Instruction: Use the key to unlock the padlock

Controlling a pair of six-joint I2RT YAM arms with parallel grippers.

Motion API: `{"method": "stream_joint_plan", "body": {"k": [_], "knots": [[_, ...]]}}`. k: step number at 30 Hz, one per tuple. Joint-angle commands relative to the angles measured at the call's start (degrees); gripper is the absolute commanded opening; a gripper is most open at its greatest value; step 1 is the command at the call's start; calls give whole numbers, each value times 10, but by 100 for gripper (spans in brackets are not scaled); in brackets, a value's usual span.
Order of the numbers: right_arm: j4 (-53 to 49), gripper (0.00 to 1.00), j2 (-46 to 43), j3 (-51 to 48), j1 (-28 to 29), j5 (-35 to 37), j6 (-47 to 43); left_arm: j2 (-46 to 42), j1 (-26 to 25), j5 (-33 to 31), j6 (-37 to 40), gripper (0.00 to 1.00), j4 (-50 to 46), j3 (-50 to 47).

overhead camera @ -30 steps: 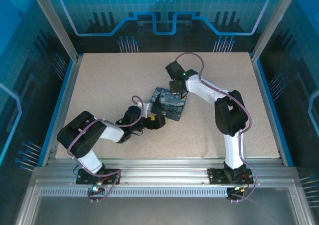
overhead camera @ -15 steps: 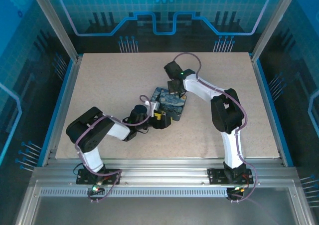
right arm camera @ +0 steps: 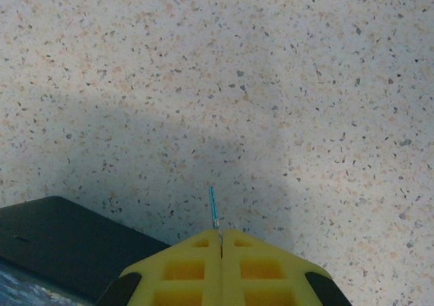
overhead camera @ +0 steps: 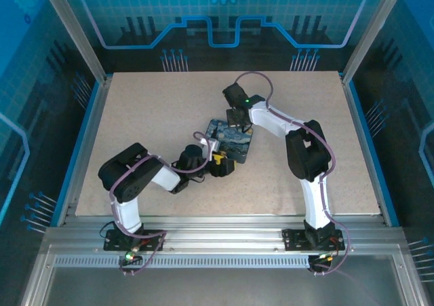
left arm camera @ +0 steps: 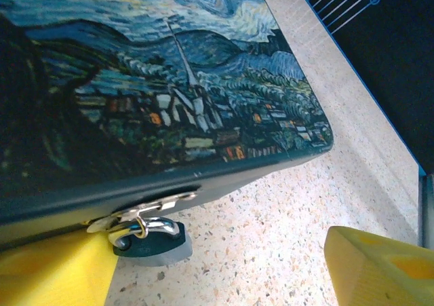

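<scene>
Left wrist view: the padlock [left arm camera: 150, 241] hangs from the hasp [left arm camera: 146, 207] on the box's [left arm camera: 169, 82] front wall, low against the desk [left arm camera: 271, 231]. The left end effector [left arm camera: 217, 258] is released. Its jaws are spread wide, with one finger [left arm camera: 47, 272] just beside the padlock and nothing grasped. The right end effector [right arm camera: 220, 237], at the box's far side, is clenched on a thin sliver, judged to be the key [right arm camera: 213, 207].

Recommendation: the left should close squarely on the padlock body and turn its keyhole clear of the box wall before the key comes over.

Not determinable: the keyhole's position and the key's bow inside the fingers. The shackle is partly masked by the hasp.
</scene>
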Motion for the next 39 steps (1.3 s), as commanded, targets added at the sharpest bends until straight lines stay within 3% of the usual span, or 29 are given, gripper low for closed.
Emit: {"method": "stream_joint_plan", "body": {"k": [1, 6, 15, 20, 39], "knots": [[-22, 0, 19, -21, 14, -37, 2, 22, -2, -9, 3, 84, 33, 10], [-22, 0, 22, -19, 15, -38, 2, 40, -2, 8, -5, 83, 44, 20], [-19, 0, 18, -22, 14, -34, 3, 45, -1, 39, -23, 61, 143, -18], [-19, 0, 11, -25, 14, -33, 5, 50, 0, 45, -41, 58, 176, -25], [-16, 0, -7, -25, 14, -32, 5, 103, -4, 76, -94, 73, 185, 5]]}}
